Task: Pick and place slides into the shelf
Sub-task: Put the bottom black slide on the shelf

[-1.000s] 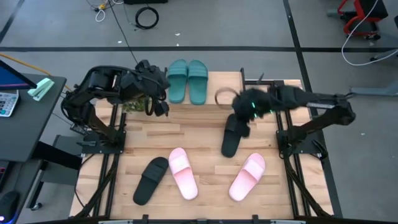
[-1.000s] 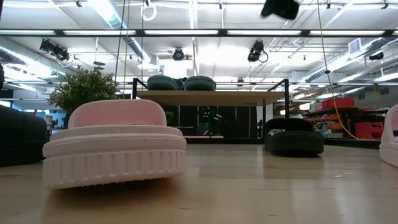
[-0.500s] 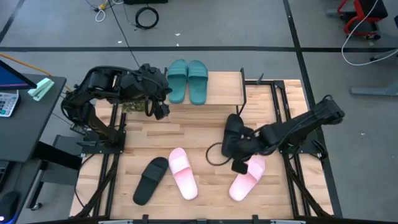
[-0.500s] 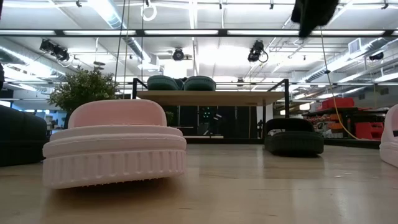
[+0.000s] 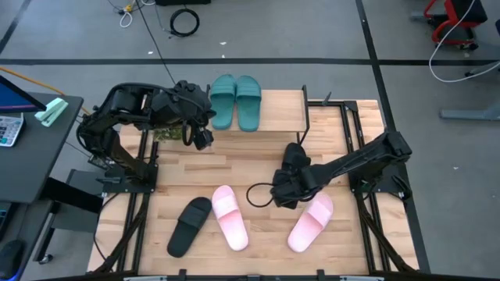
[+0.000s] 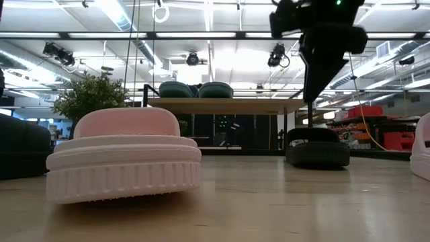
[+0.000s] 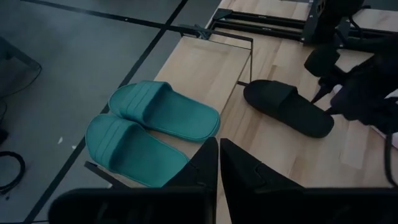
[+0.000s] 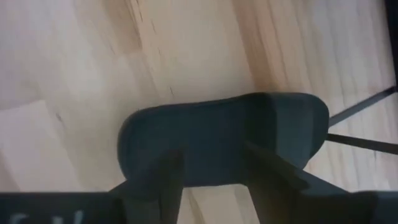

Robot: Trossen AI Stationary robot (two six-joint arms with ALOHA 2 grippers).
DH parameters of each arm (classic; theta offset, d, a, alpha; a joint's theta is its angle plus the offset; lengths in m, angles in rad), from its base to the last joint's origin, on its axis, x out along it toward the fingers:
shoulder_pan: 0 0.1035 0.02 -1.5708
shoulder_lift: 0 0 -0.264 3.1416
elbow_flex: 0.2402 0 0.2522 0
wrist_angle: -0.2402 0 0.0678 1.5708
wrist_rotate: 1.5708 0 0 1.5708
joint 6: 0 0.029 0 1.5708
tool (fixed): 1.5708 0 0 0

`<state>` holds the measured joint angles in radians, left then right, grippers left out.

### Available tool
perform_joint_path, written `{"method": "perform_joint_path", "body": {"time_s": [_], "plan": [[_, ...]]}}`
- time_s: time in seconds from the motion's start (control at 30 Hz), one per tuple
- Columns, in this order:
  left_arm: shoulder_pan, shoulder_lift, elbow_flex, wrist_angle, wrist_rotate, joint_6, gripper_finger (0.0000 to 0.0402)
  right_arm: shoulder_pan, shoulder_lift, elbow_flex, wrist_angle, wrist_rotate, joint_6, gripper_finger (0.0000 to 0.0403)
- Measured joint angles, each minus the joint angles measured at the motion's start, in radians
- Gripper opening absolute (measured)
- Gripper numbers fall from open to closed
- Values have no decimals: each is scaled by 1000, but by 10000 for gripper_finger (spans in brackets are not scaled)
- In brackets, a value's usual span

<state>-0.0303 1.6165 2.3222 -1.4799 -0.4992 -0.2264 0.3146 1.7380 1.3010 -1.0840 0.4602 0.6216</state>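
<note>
Hovering at centre-right of the high view, the right gripper, fingers spread, straddles a black rubber slide sandal. Left gripper, fingers together, waits upper left beside two teal slides on the wooden shelf.

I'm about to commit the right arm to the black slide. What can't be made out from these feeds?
- Open right claw over the black rubber slide sandal: touching or just above, unclear; the high view has the arm covering it.
- Small wooden-topped shelf: lower tier hidden from above; low view shows it dark.
- Second black rubber slide: low view's edge cuts it off.
- Left claw: waits by the shelf.
</note>
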Motion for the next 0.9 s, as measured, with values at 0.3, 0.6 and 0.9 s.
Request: {"method": "perform_joint_path", "body": {"time_s": [0.3, 0.6, 0.9], "plan": [[5, 0, 0, 30, 0, 30, 14, -4, 31, 0, 7, 36, 46, 174], [4, 11, -6, 16, 160, 104, 12, 0, -53, 0, 8, 38, 174, 164], [-271, 92, -5, -89, 269, 59, 8, 16, -97, 1, 5, 66, 171, 162]]}}
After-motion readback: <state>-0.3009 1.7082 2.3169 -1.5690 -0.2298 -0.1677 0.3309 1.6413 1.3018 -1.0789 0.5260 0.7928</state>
